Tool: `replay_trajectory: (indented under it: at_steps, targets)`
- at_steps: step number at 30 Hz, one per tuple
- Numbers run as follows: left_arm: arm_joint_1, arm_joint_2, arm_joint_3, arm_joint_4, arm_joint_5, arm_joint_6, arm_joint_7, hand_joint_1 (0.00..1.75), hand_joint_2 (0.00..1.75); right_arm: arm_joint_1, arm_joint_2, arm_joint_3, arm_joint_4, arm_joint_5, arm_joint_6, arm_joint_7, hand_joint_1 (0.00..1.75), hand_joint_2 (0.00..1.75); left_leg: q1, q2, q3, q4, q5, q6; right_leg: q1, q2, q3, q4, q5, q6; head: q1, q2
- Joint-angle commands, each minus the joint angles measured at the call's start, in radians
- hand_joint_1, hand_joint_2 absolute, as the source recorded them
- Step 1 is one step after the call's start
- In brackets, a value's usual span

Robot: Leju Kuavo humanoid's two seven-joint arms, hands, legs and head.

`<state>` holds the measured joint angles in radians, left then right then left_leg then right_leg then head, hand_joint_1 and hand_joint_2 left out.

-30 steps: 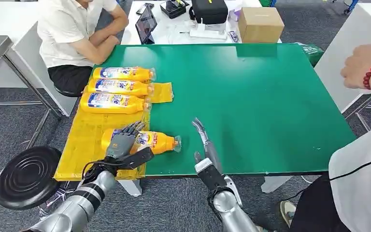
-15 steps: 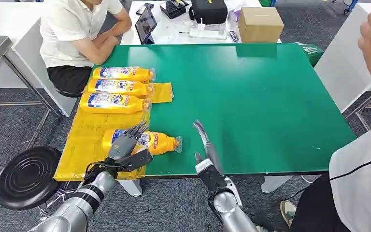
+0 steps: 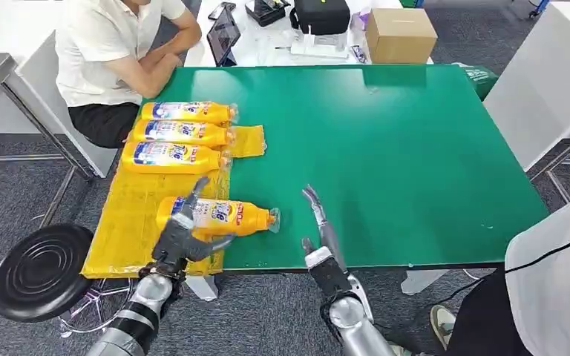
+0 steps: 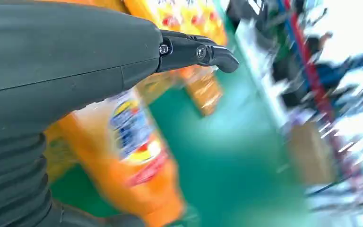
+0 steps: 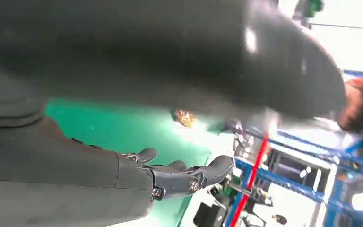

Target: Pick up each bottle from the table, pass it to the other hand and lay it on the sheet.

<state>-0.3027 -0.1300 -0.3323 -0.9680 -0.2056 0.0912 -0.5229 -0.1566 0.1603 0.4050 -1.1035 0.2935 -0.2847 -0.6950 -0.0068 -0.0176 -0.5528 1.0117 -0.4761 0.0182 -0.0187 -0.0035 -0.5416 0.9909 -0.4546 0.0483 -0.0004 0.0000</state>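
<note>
A green-topped rectangular table [image 3: 386,148] stands on grey carpet, with a yellow plastic sheet [image 3: 130,215] covering its left edge from the near-left corner toward the far-left corner. At the near edge, the left hand [image 3: 182,236] sits over the sheet with its fingers spread apart and nothing in them, just in front of the nearest orange plastic bottle with a blue-and-white label [image 3: 219,216]. This bottle lies on its side, its body on the sheet and its capped neck over the green surface. The right hand [image 3: 319,222] is at the near edge, near the middle, with fingers extended straight and holding nothing. Farther along the sheet, three more orange bottles [image 3: 174,133] lie side by side. A seated person in a white shirt [image 3: 107,52] is beside the far-left corner.
</note>
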Motion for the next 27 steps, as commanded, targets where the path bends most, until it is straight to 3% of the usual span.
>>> replay_trajectory:
  at_steps: [1, 5, 9, 12, 20, 21, 22, 23, 25, 26, 27]
  targets:
    - [0.118, -0.069, 0.079, -0.206, 0.440, -0.226, 0.048, 0.00, 1.75, 0.075, -0.102, 0.111, -0.287, -0.161, 0.035, -0.003, 0.00, 0.00, 0.002, 0.002, -0.001, 0.000, -0.001, -0.002, 0.002, 0.001, 0.000, -0.001, 0.000, -0.002, 0.000, 0.000]
    - [0.151, -0.070, 0.044, -0.286, 0.552, -0.232, 0.076, 0.00, 1.75, 0.100, -0.090, 0.095, -0.344, -0.215, 0.127, -0.003, 0.00, 0.00, 0.001, 0.002, -0.005, 0.001, -0.001, -0.001, 0.001, 0.000, -0.004, 0.001, 0.000, -0.002, 0.000, 0.000]
    - [0.187, -0.039, -0.032, -0.309, 0.537, -0.220, 0.068, 0.00, 1.75, 0.127, -0.016, 0.027, -0.300, -0.288, 0.305, -0.003, 0.00, 0.00, 0.002, 0.002, -0.004, 0.001, -0.001, -0.002, 0.002, 0.001, -0.004, 0.000, 0.000, -0.003, 0.000, 0.000]
    - [0.230, -0.039, -0.046, -0.337, 0.529, -0.212, 0.062, 0.00, 1.75, 0.146, 0.049, -0.006, -0.214, -0.295, 0.283, -0.003, 0.00, 0.00, 0.001, 0.001, -0.003, -0.001, 0.000, -0.001, 0.001, 0.000, -0.004, -0.001, 0.000, -0.001, 0.000, 0.000]
    - [0.247, -0.036, -0.050, -0.357, 0.526, -0.208, 0.062, 0.00, 1.75, 0.153, 0.052, 0.000, -0.218, -0.289, 0.274, -0.003, 0.00, 0.00, 0.001, 0.001, -0.004, -0.001, 0.000, -0.001, 0.001, 0.001, -0.005, -0.001, 0.000, -0.001, 0.000, 0.000]
    - [0.250, -0.032, -0.053, -0.359, 0.515, -0.191, 0.077, 0.00, 1.75, 0.143, 0.056, -0.013, -0.175, -0.276, 0.206, 0.020, 0.00, 0.00, 0.001, 0.002, -0.004, -0.001, 0.000, -0.001, 0.001, 0.001, -0.004, -0.001, 0.000, -0.001, 0.000, 0.000]
    - [0.285, -0.021, -0.058, -0.388, 0.475, -0.166, 0.071, 0.00, 1.75, 0.138, 0.059, -0.007, -0.142, -0.273, 0.146, 0.121, 0.00, 0.00, 0.002, 0.003, -0.004, -0.001, 0.000, -0.001, 0.002, 0.001, -0.004, -0.002, 0.001, -0.002, 0.000, 0.000]
    - [0.311, -0.009, -0.063, -0.412, 0.463, -0.168, 0.068, 0.00, 1.75, 0.136, 0.051, 0.011, -0.132, -0.289, 0.155, 0.130, 0.00, 0.00, 0.001, 0.002, -0.003, -0.001, 0.000, -0.001, 0.001, 0.001, -0.003, -0.002, 0.001, -0.001, 0.000, 0.000]
    - [0.342, 0.007, -0.077, -0.447, 0.435, -0.180, 0.053, 0.00, 1.75, 0.147, 0.039, 0.033, -0.158, -0.346, 0.204, 0.062, 0.00, 0.00, 0.002, 0.005, -0.002, -0.002, -0.001, -0.002, 0.002, 0.004, -0.002, -0.003, 0.001, -0.002, 0.000, 0.000]
    - [0.348, 0.012, -0.084, -0.461, 0.423, -0.184, 0.047, 0.00, 1.75, 0.153, 0.031, 0.039, -0.182, -0.350, 0.205, 0.053, 0.00, 1.75, 0.001, 0.004, -0.002, -0.002, -0.001, -0.001, 0.001, 0.003, -0.003, -0.002, 0.000, -0.002, 0.000, 0.000]
    - [0.346, 0.019, -0.101, -0.466, 0.355, -0.156, 0.034, 0.00, 1.75, 0.161, 0.029, 0.035, -0.217, -0.375, 0.211, 0.057, 0.00, 1.75, 0.002, 0.005, -0.002, -0.002, -0.001, -0.002, 0.002, 0.004, -0.002, -0.002, 0.001, -0.003, 0.000, 0.000]
